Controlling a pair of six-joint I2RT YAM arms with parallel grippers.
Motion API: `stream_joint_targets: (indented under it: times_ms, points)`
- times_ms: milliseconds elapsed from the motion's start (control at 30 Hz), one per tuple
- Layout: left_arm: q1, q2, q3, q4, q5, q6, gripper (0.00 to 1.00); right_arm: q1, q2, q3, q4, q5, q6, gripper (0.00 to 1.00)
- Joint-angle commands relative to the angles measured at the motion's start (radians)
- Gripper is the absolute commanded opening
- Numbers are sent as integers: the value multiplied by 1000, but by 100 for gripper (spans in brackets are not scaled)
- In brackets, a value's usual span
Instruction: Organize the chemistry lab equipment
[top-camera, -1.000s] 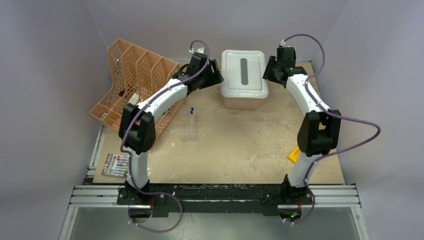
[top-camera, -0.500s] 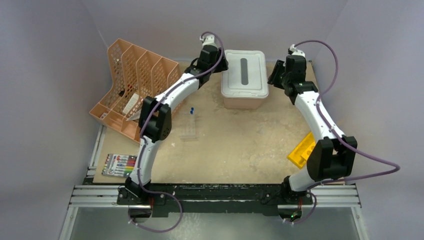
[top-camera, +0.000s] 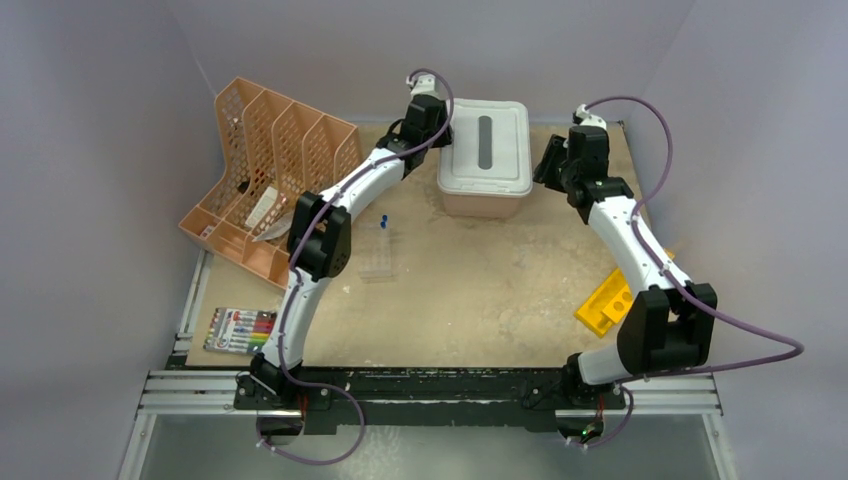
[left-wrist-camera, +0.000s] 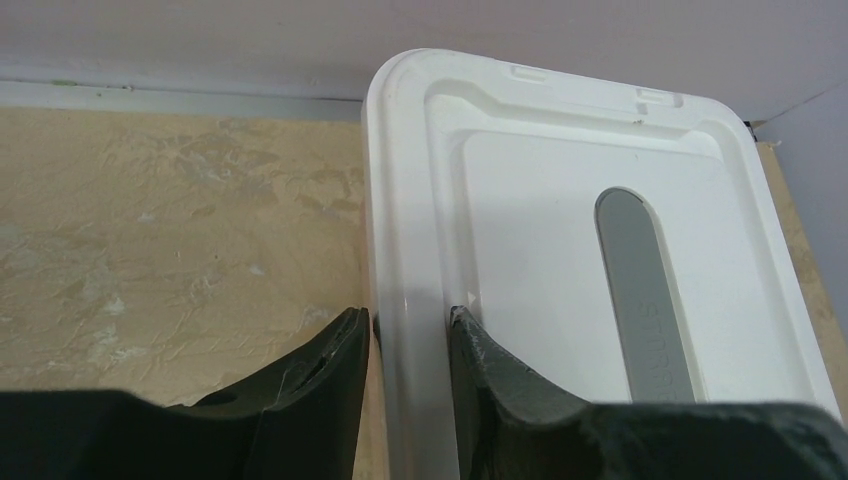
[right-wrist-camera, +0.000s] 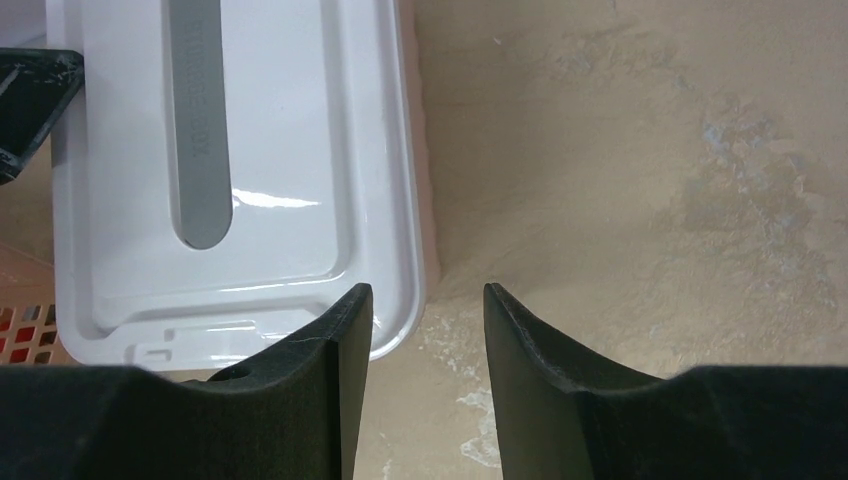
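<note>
Near left, on the board, a pack of coloured markers (top-camera: 238, 330), not part of the job. Near right, a yellow block (top-camera: 603, 302) lies beside the right arm's elbow.

Mid-left on the table (top-camera: 480, 290), the clear tube rack (top-camera: 378, 258) stands in the open, with two blue-capped tubes (top-camera: 383, 220) at its far end. No gripper is near either.

Left of that is the orange file organiser (top-camera: 285, 130), with a few pale and dark bits in its near slots, too small to name.

Far centre is the white storage box (top-camera: 485, 195), with its white lid (left-wrist-camera: 520, 200) on.

- **Left gripper** (left-wrist-camera: 408, 335): at the lid's left rim, jaws narrow with one finger on each side of the rim. It looks pinched on it.
- **Right gripper** (right-wrist-camera: 428, 295): by the box's right side, jaws moderately apart, holding nothing. The gap is over bare table just beside the lid's corner.

Progress looks early. The lid is not yet off, and the rack and tubes are still loose on the table. The flask, forceps, rods and dish are not visible, so I cannot tell where they are. Left to do, as I judge it: open the box, then put the rack and tubes away.
</note>
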Motion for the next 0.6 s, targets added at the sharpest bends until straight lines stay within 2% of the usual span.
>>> stream_joint_targets:
  times_ms: [0, 67, 267, 400, 567]
  points:
    - [17, 13, 14, -116, -27, 9, 36, 5, -45, 35, -24, -13, -2, 47]
    - [16, -10, 29, -126, -16, 18, 42, 6, -57, 50, -57, -23, -9, 48]
    - [16, -120, 21, -140, -4, 84, 46, 5, -69, 84, -146, -46, -11, 49]
    - [16, -216, 29, -177, 42, 69, 52, 7, -89, 106, -174, -70, -18, 53]
    - [11, -419, -128, -161, 87, 42, 59, 13, -150, 83, -217, -96, -29, 60]
